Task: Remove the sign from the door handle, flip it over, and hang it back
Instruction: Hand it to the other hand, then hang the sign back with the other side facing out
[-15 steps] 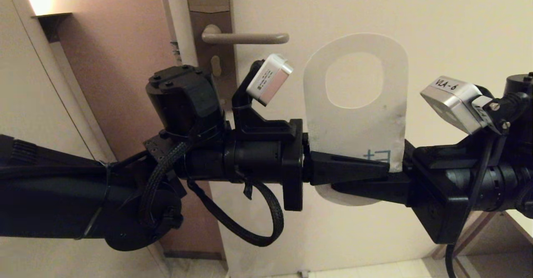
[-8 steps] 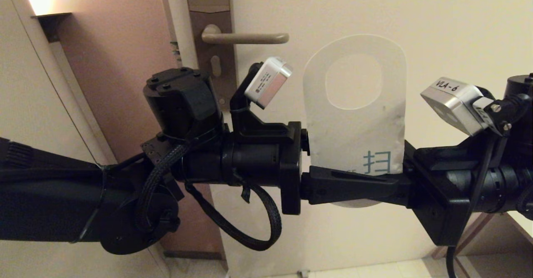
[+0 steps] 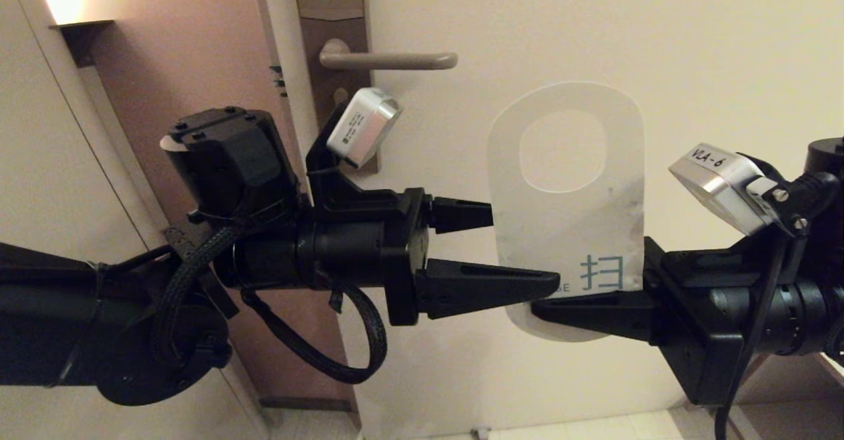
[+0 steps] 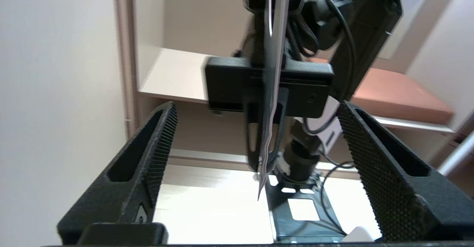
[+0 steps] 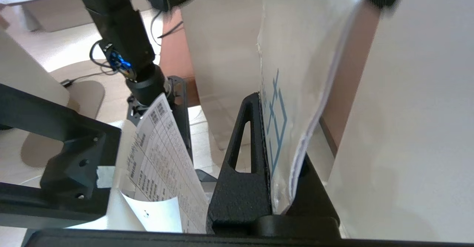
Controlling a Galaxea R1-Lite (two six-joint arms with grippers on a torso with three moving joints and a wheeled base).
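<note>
The sign [image 3: 567, 229] shows its white face with teal characters and an oval hole. It hangs upright in mid-air, below and to the right of the beige door handle [image 3: 389, 61]. My right gripper [image 3: 560, 308] is shut on the sign's lower right part; in the right wrist view the sign [image 5: 292, 91] sits clamped between the fingers [image 5: 244, 165]. My left gripper [image 3: 508, 249] is open at the sign's left edge, one finger in front of its lower corner. In the left wrist view the sign [image 4: 274, 73] appears edge-on beyond the gap between the spread fingers [image 4: 155, 143].
The handle sits on a tall brown lock plate [image 3: 330, 4] at the cream door's left edge [image 3: 659, 31]. A pinkish wall [image 3: 191, 64] and a pale cabinet [image 3: 39, 130] stand to the left. A printed paper sheet [image 5: 159, 147] shows in the right wrist view.
My left gripper has opened, let go of the sign and drawn back to the left. The right gripper keeps hold and the sign has dropped slightly.
</note>
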